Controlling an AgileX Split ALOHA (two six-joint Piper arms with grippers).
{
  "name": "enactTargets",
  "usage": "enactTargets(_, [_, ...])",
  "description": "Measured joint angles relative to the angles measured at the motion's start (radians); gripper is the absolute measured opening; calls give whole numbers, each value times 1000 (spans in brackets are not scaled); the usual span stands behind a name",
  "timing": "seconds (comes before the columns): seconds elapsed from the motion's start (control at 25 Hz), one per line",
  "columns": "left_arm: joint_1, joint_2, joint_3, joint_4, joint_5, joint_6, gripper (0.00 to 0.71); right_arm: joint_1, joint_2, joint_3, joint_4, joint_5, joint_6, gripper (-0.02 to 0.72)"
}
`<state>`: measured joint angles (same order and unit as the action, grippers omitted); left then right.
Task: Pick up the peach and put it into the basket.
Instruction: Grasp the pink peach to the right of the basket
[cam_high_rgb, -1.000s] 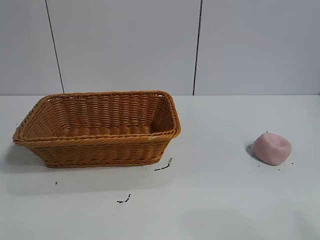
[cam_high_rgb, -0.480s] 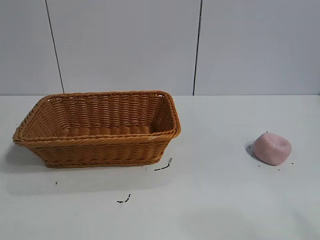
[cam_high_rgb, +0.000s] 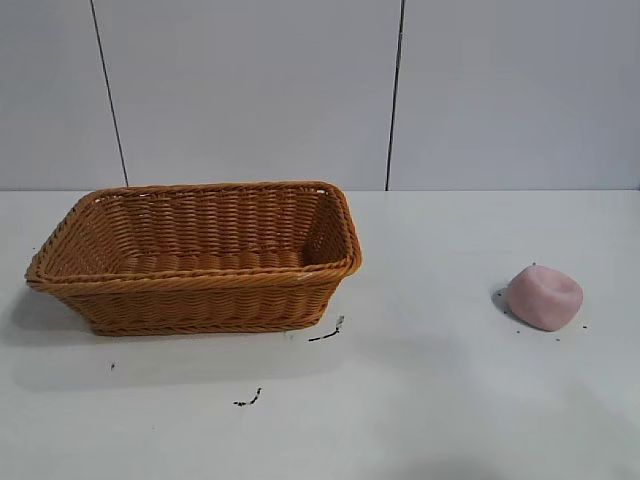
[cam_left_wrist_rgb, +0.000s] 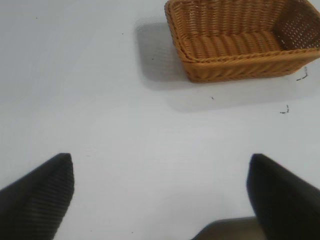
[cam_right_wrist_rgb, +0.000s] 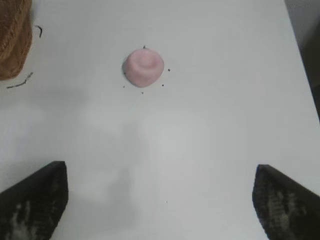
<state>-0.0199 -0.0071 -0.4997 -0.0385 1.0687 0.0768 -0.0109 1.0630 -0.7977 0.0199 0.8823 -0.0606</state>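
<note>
The pale pink peach (cam_high_rgb: 544, 297) lies on the white table at the right; it also shows in the right wrist view (cam_right_wrist_rgb: 143, 67). The orange-brown wicker basket (cam_high_rgb: 200, 265) stands at the left and holds nothing; it also shows in the left wrist view (cam_left_wrist_rgb: 240, 60). My right gripper (cam_right_wrist_rgb: 160, 192) is open and empty above bare table, some way short of the peach. My left gripper (cam_left_wrist_rgb: 161, 187) is open and empty over bare table, well away from the basket. Neither gripper shows in the exterior view.
Small dark specks and scraps lie on the table in front of the basket (cam_high_rgb: 328, 330) and around the peach. The table's edge (cam_right_wrist_rgb: 300, 60) runs past the peach in the right wrist view. A grey panelled wall stands behind the table.
Basket and peach have not moved. A faint shadow on the table's near right has shifted slightly.
</note>
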Motion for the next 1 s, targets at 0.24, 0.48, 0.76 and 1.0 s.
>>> enactTargets(0.24, [0,0,0,0,0,0,692,0,374,-259,0,-16,-37,689])
enactTargets(0.48, [0,0,0,0,0,0,692,60,634,-486,-13,60,-41,689])
enactTargets(0.76, [0,0,0,0,0,0,692,88,815,-570,-20,47,-21,689])
enactTargets(1.0, [0,0,0,0,0,0,692,88,958,-570,-20,-54,-21,689])
